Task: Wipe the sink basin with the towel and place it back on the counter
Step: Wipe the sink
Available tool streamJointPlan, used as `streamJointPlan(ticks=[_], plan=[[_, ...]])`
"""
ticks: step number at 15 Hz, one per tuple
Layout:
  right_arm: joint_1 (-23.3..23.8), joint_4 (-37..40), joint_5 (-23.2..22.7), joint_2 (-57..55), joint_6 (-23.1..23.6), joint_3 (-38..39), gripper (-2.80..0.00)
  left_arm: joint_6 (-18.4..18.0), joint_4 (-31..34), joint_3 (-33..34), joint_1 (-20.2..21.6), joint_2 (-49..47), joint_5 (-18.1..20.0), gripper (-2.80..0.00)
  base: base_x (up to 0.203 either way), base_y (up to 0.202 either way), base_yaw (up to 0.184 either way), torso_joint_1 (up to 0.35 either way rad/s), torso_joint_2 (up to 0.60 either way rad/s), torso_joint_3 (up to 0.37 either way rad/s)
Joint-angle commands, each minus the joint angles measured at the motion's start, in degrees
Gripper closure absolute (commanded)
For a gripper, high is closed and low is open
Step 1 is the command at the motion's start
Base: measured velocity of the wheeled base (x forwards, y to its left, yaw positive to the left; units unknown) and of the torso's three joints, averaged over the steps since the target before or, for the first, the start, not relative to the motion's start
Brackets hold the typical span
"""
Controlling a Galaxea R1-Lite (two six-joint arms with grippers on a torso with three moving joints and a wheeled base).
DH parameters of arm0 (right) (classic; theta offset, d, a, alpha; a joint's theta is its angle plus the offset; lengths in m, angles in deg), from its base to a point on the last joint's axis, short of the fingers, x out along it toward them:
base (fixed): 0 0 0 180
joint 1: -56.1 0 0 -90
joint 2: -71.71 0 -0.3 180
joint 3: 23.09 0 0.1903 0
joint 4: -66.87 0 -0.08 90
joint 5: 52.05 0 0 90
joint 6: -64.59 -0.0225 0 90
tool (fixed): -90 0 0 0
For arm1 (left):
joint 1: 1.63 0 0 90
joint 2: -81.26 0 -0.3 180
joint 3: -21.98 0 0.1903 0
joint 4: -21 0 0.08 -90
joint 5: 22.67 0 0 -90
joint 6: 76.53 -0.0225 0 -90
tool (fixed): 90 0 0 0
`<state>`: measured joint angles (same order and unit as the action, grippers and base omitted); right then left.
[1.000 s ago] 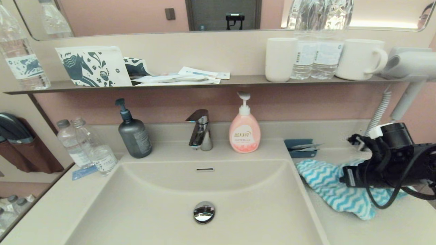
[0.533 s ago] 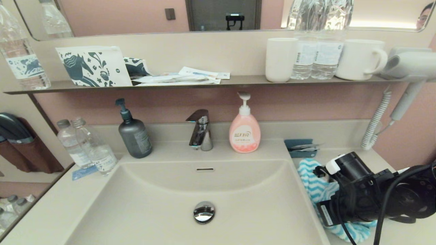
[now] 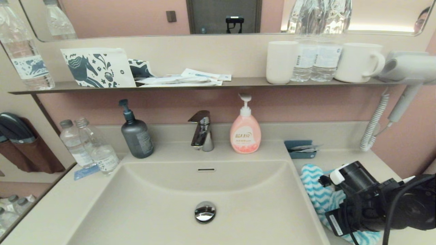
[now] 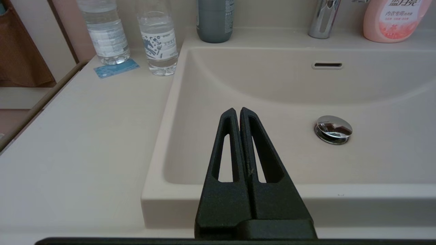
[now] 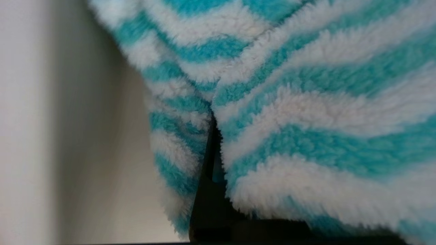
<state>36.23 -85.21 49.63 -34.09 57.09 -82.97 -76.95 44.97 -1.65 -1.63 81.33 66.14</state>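
The turquoise and white zigzag towel (image 3: 315,190) lies bunched on the counter (image 3: 344,157) right of the sink basin (image 3: 153,204). My right arm (image 3: 371,204) reaches down over it, hiding much of the cloth. In the right wrist view the right gripper (image 5: 226,117) is buried in the towel (image 5: 306,102): one dark finger (image 5: 207,177) shows in a fold, and the cloth covers the other. The basin holds only its chrome drain plug (image 3: 205,211) and overflow slot (image 3: 206,169). My left gripper (image 4: 237,110) hovers shut and empty over the basin's front rim (image 4: 238,200).
A faucet (image 3: 201,131), grey pump bottle (image 3: 137,136) and pink soap bottle (image 3: 245,131) line the basin's back edge. Two water bottles (image 3: 88,146) stand at the left. A blue holder (image 3: 299,149) sits behind the towel. A hair dryer (image 3: 405,68) and its coiled cord (image 3: 373,122) hang at the right.
My right arm has swung forward and down onto the towel. The cloth, already rumpled a second ago, is now bunched under the gripper.
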Motion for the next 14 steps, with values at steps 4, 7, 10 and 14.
streamJointPlan(ticks=[4, 7, 10, 14], plan=[[9.1, 1.9, -1.2, 3.5, 2.3, -2.5, 0.00, 0.0, 0.0, 0.0, 0.0, -0.1, 0.0, 0.00, 0.000, 0.000, 0.000, 0.000, 0.00, 0.000], [13.9, 2.0, -1.8, 3.1, -0.5, -5.5, 0.00, 0.0, 0.0, 0.0, 0.0, -0.1, 0.0, 0.00, 0.000, 0.000, 0.000, 0.000, 0.00, 0.000], [14.3, 2.3, -1.9, 3.0, -1.7, -1.8, 0.00, 0.0, 0.0, 0.0, 0.0, -0.1, 0.0, 0.00, 0.000, 0.000, 0.000, 0.000, 0.00, 0.000], [11.1, 2.5, -2.0, 7.7, -2.4, 4.8, 0.00, 0.0, 0.0, 0.0, 0.0, -0.1, 0.0, 0.00, 0.000, 0.000, 0.000, 0.000, 0.00, 0.000]])
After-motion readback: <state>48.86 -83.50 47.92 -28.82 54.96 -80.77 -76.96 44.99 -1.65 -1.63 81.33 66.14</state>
